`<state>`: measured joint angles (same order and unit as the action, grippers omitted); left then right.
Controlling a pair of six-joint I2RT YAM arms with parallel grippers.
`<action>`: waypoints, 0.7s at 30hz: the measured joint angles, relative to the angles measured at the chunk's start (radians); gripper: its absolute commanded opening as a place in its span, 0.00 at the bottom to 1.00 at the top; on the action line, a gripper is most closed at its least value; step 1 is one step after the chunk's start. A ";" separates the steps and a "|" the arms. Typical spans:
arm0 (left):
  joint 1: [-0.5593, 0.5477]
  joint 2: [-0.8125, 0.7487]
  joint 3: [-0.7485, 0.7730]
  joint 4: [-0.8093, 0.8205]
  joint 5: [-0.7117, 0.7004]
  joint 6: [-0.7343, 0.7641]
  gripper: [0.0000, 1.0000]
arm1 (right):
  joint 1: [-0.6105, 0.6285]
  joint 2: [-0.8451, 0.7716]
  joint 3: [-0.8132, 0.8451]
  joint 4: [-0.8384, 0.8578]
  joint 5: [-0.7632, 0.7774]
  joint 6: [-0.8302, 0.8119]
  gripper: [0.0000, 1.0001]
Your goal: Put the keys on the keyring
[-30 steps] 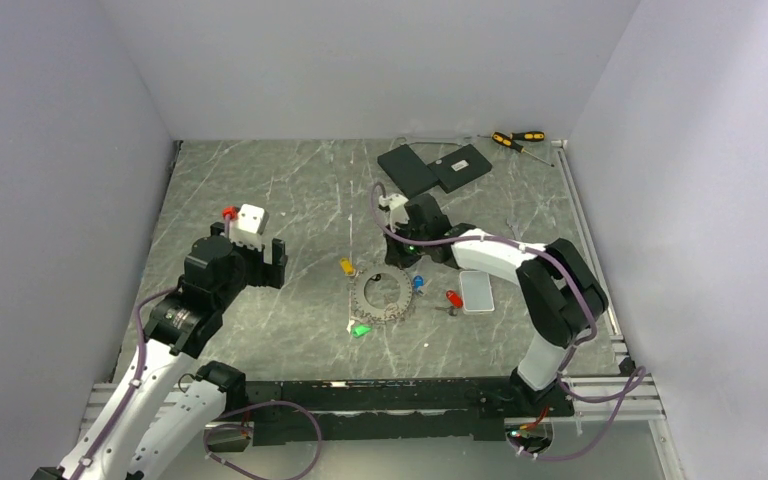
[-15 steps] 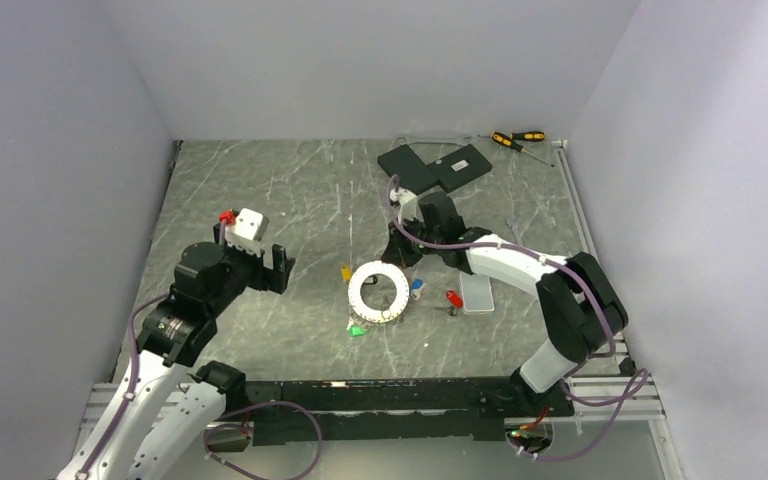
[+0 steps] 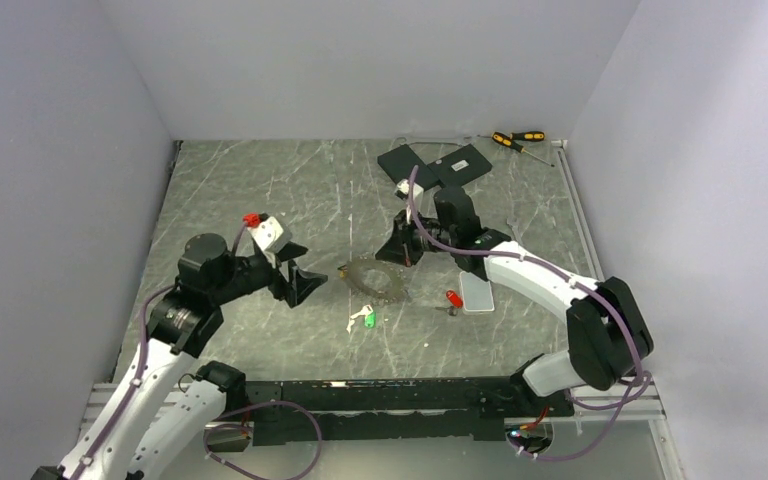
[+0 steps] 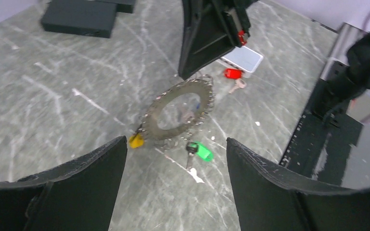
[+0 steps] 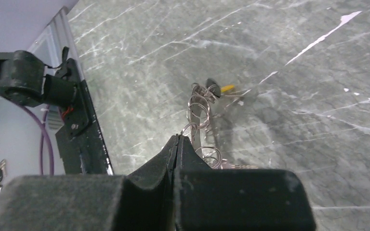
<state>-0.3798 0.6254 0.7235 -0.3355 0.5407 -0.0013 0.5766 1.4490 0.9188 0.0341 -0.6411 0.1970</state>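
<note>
The keyring, a dark toothed ring, hangs tilted off the table, its right rim pinched in my shut right gripper. In the right wrist view the ring shows edge-on past the closed tips, with small wire loops on it. A yellow key dangles at the ring's left end. A green key lies on the table below it. A red key lies to the right. My left gripper is open and empty, left of the ring. It faces the ring and the green key.
A white box lies beside the red key. Two flat black slabs and two yellow-and-black screwdrivers lie at the back. Walls close in the table on three sides.
My right gripper has lifted and tilted the keyring off the table. My left arm has swung right and risen, so its open jaws now face the ring.
</note>
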 measured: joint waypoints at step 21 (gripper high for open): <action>0.001 0.331 0.042 0.058 0.543 0.497 0.46 | 0.033 -0.127 -0.073 -0.002 -0.145 -0.017 0.00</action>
<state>-0.3790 0.9565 0.7650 -0.2771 1.0836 0.4957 0.6098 1.3220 0.8459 0.0319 -0.7856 0.1802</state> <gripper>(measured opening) 0.500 0.009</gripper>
